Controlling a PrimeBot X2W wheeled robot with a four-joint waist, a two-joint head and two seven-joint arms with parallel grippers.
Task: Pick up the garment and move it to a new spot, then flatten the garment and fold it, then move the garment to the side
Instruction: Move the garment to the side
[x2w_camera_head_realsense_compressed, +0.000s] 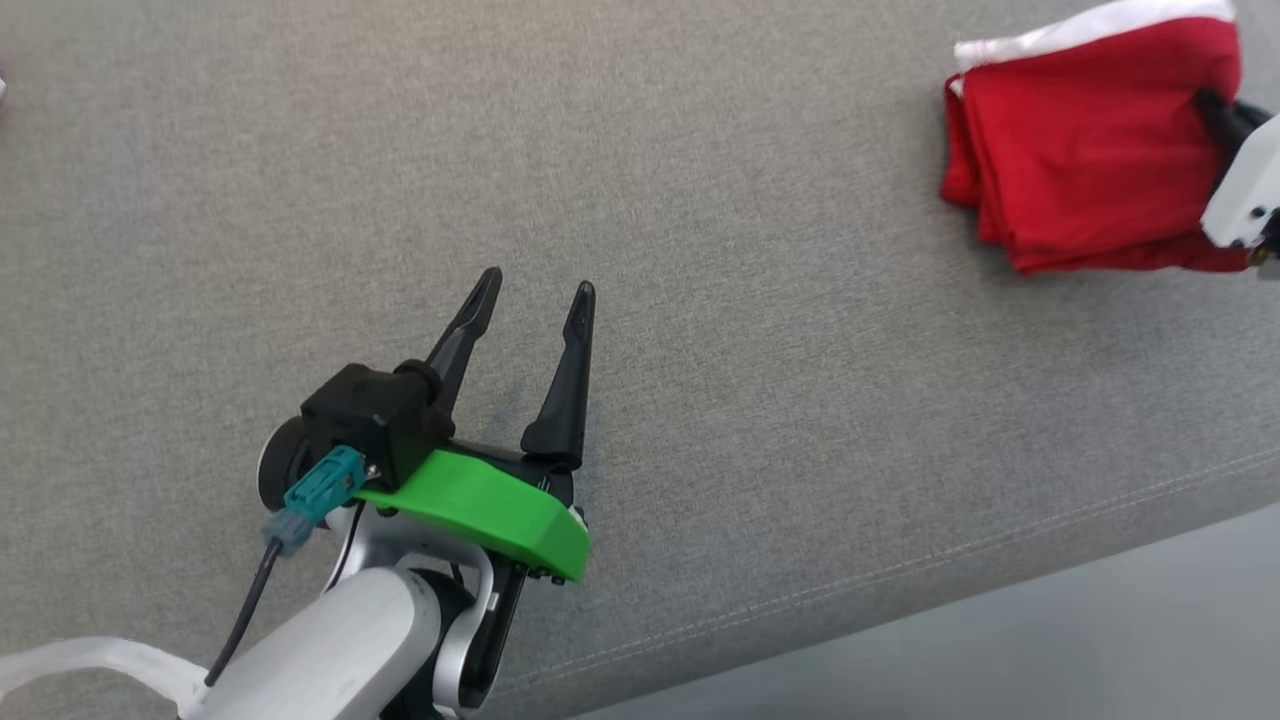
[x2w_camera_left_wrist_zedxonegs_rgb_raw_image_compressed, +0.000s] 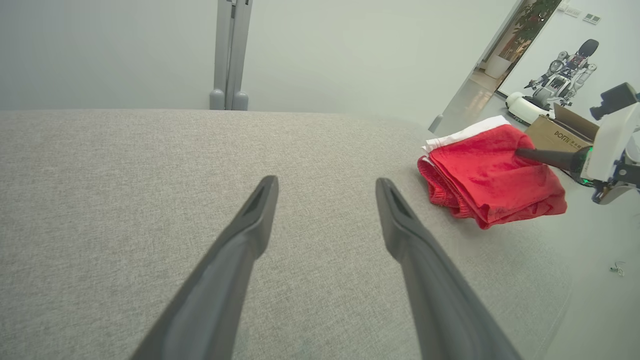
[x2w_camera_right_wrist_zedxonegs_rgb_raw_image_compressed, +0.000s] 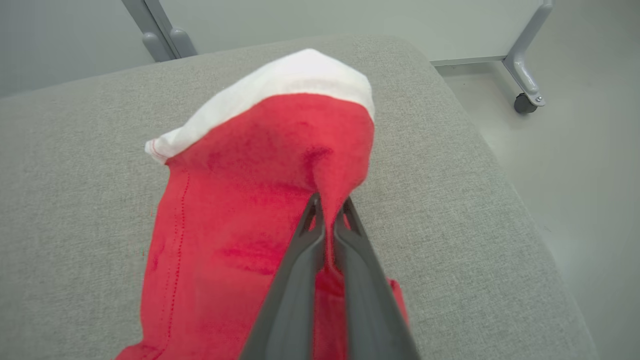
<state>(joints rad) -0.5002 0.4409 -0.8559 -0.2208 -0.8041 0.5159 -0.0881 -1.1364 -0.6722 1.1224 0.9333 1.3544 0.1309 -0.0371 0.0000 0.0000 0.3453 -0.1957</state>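
The garment is red with a white band, folded into a thick stack at the far right of the grey cushion. My right gripper reaches in from the right edge and is shut on a pinch of the red cloth. In the right wrist view the two fingers squeeze a raised ridge of the garment. My left gripper hovers open over bare cushion at centre left, nothing between its fingers. The left wrist view shows the garment off to the right of its spread fingers, with the right gripper on it.
The grey cushion ends in a seamed front edge with pale floor below. A cardboard box and another robot stand beyond the cushion's right end. A wheeled frame leg is on the floor.
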